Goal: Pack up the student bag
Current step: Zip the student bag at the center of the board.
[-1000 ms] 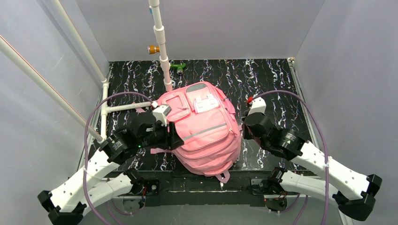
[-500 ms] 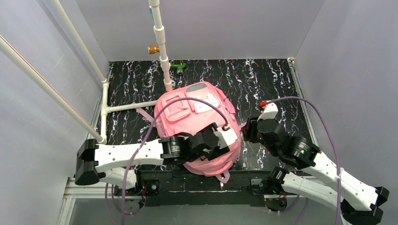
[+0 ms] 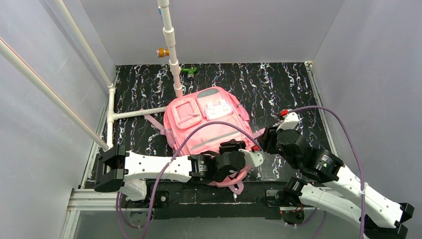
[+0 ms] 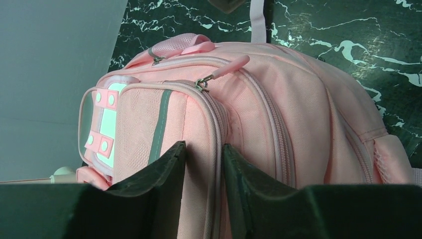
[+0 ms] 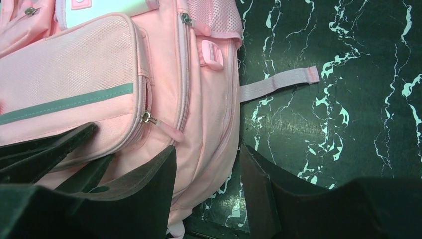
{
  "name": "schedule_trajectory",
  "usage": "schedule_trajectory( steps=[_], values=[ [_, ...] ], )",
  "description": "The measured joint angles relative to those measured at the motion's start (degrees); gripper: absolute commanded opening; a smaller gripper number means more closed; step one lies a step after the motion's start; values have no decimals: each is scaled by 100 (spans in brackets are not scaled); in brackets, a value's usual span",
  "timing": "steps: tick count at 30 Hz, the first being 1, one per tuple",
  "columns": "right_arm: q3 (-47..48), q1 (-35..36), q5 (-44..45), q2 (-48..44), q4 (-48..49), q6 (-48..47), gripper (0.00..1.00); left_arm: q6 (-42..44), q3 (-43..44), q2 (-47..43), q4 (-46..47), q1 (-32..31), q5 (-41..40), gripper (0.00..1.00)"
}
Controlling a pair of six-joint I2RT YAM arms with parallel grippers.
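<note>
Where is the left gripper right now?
In the top view the left gripper lies across the near right part of the student bag; its wrist view shows its fingers pinching a front-pocket seam.

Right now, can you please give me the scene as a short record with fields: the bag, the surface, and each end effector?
bag: pink backpack, lying front up, visible zips look closed
surface: black marbled table
left end effector: at the bag's near end, fingers either side of the front pocket's zip edge, fabric filling the gap; looks shut on it
right end effector: open, at the bag's right side, side panel partly between the fingers
loose strap: flat on the table beside the bag
</note>
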Motion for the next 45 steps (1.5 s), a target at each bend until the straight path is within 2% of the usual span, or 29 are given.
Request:
schedule_trajectory(
  steps=[4, 9, 12, 18, 21, 28, 32, 34, 36, 37, 39, 40, 45],
  values=[
    [-11, -2, -72, 122, 52, -35, 64, -57, -74, -2, 42, -31, 2, 0],
    [-149, -2, -219, 103, 310, -144, 65, -225, -247, -166, 44, -31, 92, 0],
    [-313, -2, -492, 92, 636, -431, 63, -435, -540, -643, -2, -17, 330, 0],
    [-629, -7, -1821, 234, 1644, -1491, 51, -850, -1333, -2212, -354, -15, 879, 0],
    [-632, -7, -2463, 422, 2055, -2050, 50, -992, -1580, -2806, -538, -7, 975, 0],
    [-514, -7, -4192, 1012, 2402, -2859, 50, -1220, -1786, -3233, -756, -7, 1172, 0],
    [-431, -7, -4723, 1357, 2485, -3141, 50, -1250, -1849, -3344, -780, -7, 1202, 0],
    [-431, -7, -4852, 1447, 2566, -3281, 45, -1266, -1873, -3392, -802, -7, 1226, 0],
    [-426, -7, -4929, 1561, 2651, -3401, 35, -1281, -1873, -3414, -809, -7, 1231, 0],
    [-420, -7, -4955, 1641, 2697, -3445, 28, -1283, -1873, -3414, -817, -7, 1231, 0],
    [-380, -7, -4953, 1834, 2730, -3550, 5, -1281, -1873, -3414, -837, -7, 1259, 0],
    [-363, -7, -4940, 1915, 2754, -3585, 1, -1281, -1873, -3414, -846, -7, 1274, 0],
    [-341, 17, -4496, 1956, 2774, -3598, 1, -1281, -1873, -3445, -907, 4, 1298, 0]
  ],
)
